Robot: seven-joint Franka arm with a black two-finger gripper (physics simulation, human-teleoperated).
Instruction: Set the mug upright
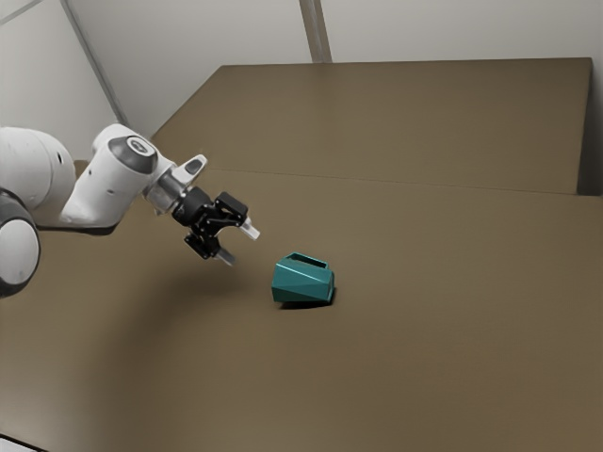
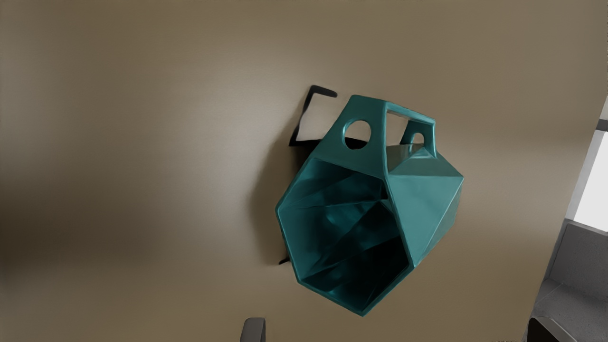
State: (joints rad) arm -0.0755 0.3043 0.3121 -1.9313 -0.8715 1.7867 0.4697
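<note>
The white arm [image 1: 99,188] is extended from the exterior view's left, with its bulky, rounded sections partly cut off by that edge. Past a bend capped in dark grey, it is slanted downward toward the exterior view's right. The wrist [image 1: 166,191] is banded in silvery metal, and the black end effector [image 1: 238,243] is carried beyond it at a tilt. Its two fingers [image 1: 250,229] are spread well apart and tipped in pale grey. In the wrist view, a wide gap is seen between the fingertips [image 2: 253,330].
</note>
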